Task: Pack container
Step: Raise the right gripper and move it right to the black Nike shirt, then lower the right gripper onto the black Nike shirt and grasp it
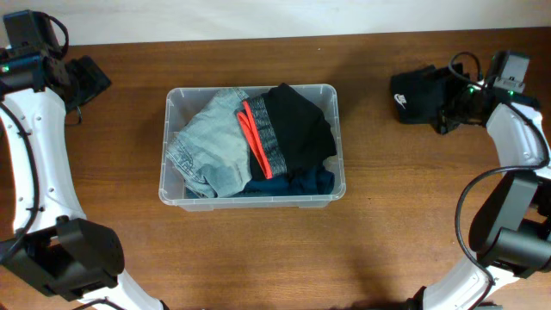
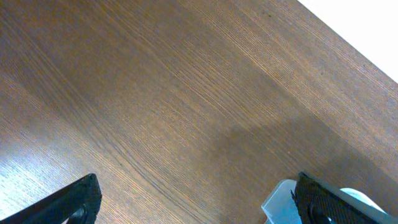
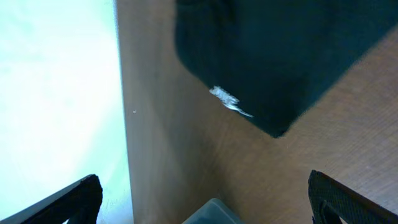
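Observation:
The clear container stands mid-table, holding a light denim garment, a black garment with a red stripe and a dark blue one. A folded black garment with a white logo lies on the table at the right. My right gripper hovers open just beside it; the right wrist view shows the garment ahead of the gripper and a container corner low down. My left gripper is open over bare wood at the far left, with nothing in the left wrist view between its fingers.
The wooden table's far edge meets a pale wall behind the container. A container corner shows by my left gripper's right finger. Both arms' white links curve along the table's left and right sides.

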`<state>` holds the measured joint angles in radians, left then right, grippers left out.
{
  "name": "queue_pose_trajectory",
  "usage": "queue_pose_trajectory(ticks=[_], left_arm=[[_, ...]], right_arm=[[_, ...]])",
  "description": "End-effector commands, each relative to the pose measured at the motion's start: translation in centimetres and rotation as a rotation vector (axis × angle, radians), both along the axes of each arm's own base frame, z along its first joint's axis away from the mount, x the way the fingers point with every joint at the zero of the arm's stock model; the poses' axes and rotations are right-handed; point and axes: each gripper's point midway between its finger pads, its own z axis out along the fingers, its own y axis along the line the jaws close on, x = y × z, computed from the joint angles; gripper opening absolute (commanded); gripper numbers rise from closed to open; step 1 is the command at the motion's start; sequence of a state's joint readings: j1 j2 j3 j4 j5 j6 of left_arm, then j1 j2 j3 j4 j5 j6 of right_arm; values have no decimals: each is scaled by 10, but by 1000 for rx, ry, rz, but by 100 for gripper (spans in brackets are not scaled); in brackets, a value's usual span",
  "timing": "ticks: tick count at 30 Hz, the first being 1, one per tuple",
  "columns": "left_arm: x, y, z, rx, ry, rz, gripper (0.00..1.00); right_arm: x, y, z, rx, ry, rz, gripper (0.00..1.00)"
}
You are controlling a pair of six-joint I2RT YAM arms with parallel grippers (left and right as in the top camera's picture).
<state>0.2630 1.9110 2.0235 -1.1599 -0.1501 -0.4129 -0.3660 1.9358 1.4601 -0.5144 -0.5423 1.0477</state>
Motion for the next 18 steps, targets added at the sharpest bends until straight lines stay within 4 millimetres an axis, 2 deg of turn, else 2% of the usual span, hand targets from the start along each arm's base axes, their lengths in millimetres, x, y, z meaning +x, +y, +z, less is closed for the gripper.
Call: queue_pose_trajectory(ticks=[1,6,18], left_arm=[[1,1,0,-2,-4,13,99],[1,1,0,-2,-4,13,100],[1,1,0,-2,-4,13,99]], right_arm=[[-9,-9,-16,2,53,-62,99],[-17,-14,-31,-18,88,-85,99],[-23,-13,-47,-25,89,-85,99]])
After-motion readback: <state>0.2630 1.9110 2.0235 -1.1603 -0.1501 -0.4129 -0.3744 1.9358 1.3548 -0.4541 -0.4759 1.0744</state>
